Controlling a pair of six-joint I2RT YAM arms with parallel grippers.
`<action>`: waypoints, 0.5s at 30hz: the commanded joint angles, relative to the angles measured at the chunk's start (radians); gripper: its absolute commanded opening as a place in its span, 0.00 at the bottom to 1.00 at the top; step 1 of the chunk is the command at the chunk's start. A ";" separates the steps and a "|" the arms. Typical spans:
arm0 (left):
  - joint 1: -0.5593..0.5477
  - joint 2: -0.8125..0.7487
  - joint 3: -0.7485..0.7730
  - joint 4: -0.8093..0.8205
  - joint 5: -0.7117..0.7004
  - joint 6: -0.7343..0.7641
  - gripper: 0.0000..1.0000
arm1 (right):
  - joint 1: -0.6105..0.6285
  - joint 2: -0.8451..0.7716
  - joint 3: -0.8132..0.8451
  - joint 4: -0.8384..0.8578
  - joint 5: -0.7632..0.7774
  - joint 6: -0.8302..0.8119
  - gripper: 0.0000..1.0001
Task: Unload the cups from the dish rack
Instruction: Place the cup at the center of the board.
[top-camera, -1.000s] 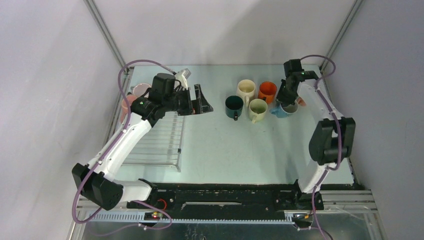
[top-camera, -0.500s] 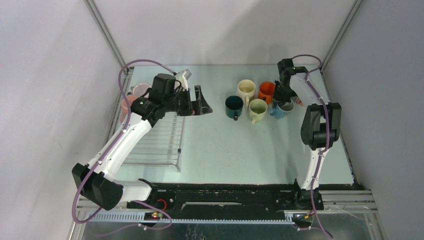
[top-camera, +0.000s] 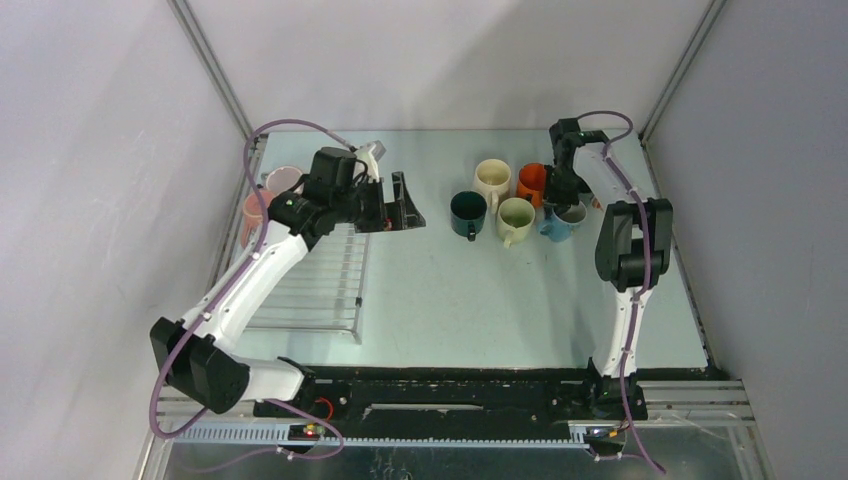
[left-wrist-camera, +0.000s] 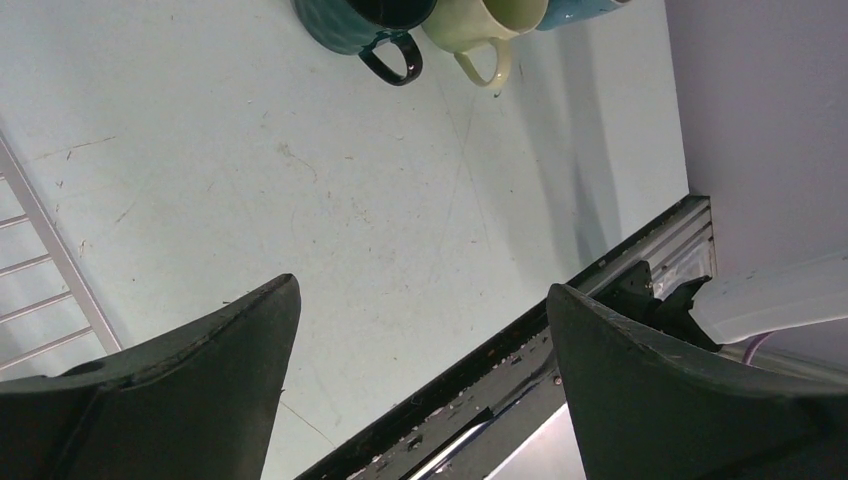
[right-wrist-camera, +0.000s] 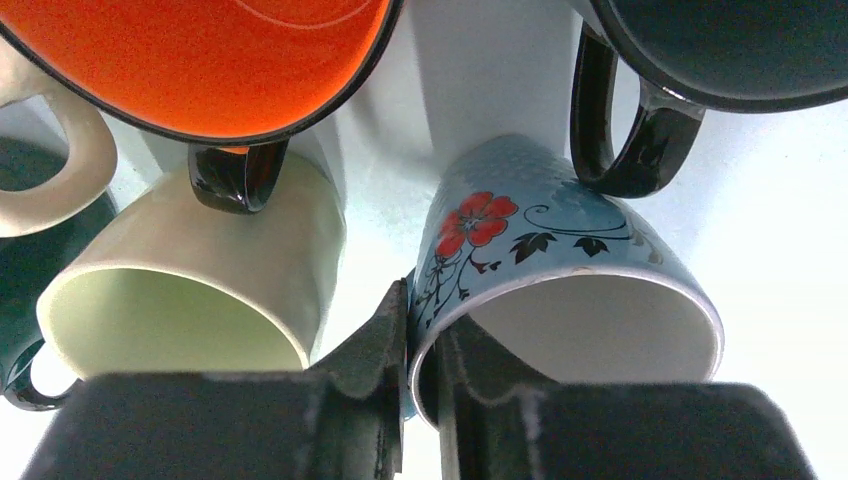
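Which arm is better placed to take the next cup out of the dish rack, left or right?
Left. The left gripper hangs open beside the dish rack, near the pink cups. The right gripper pinches the rim of the blue flowered cup, across the table.

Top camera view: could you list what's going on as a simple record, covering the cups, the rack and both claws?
table: at least six cups grouped at the far right
dish rack: on the left side; two pinkish cups at its far end
left gripper: open, empty, above bare table
right gripper: jaws narrowly astride the rim of the blue floral cup; whether it is gripping is unclear
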 joint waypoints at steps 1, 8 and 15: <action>-0.006 0.002 0.070 0.003 -0.021 0.010 1.00 | 0.007 0.001 0.060 -0.028 0.015 -0.028 0.22; -0.006 0.003 0.070 -0.011 -0.056 0.001 1.00 | 0.023 -0.016 0.078 -0.034 0.007 -0.019 0.37; -0.005 -0.012 0.090 -0.042 -0.116 -0.010 1.00 | 0.039 -0.088 0.089 -0.064 0.043 -0.004 0.53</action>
